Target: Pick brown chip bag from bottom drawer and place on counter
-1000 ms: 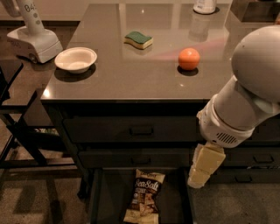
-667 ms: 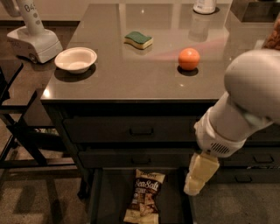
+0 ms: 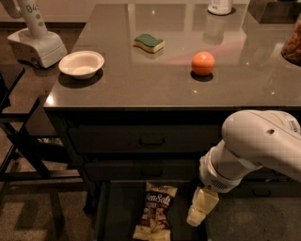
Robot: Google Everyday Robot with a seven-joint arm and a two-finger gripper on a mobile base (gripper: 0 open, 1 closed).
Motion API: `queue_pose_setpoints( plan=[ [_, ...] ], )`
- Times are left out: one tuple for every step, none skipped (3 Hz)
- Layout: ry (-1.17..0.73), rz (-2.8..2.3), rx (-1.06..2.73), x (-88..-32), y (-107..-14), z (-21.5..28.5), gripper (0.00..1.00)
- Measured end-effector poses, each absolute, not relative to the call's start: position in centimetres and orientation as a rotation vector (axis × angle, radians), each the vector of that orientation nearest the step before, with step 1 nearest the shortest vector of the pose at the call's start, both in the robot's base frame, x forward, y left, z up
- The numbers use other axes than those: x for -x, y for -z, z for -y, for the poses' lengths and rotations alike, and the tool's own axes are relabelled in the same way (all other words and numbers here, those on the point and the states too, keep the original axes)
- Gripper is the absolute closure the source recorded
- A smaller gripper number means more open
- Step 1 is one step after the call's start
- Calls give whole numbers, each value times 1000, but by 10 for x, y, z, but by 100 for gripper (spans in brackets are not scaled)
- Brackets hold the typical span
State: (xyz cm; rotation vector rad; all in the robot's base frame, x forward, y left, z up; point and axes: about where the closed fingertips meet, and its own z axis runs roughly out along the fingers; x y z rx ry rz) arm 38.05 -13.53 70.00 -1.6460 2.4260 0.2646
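Brown chip bag is seen lying flat inside the open bottom drawer, with the white "Sea Salt" lettering turned upward. Its lower end is cut off by the bottom edge of the view. The drawer is pulled out below two closed upper drawers, each fitted with a dark handle.

The cream-coloured claw is found just to the right of the bag and is pointed down into the same drawer. A narrow dark gap is seen between the claw and the bag, so the two are not touching. Whether the claw is released or clenched cannot be told from this view. The claw is carried by a thick white arm, which enters from the right edge and is placed in front of the drawer fronts.

Above the drawers, the glossy grey-brown bench is seen with several things on it. A white bowl is placed near the front left corner. A green and yellow sponge is laid further back, and an orange is set to the right of it, well apart from the bowl. A white container is partly seen at the far edge, and a jar with brown contents is cut off at the right edge.

To the left of the bench, a white device is placed on a lower surface, and a dark frame is seen below it.
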Motion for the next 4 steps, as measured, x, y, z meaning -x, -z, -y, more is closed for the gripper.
queue_pose_setpoints(
  plan=[
    [-265,-2426,1646,-380,-700,135,0],
    [-345,-2466,1619,-373,-653,134,0],
    [-422,-2516,1578,-369,-595,132,0],
    [-439,-2576,1542,-372,-548,131,0]
  ],
)
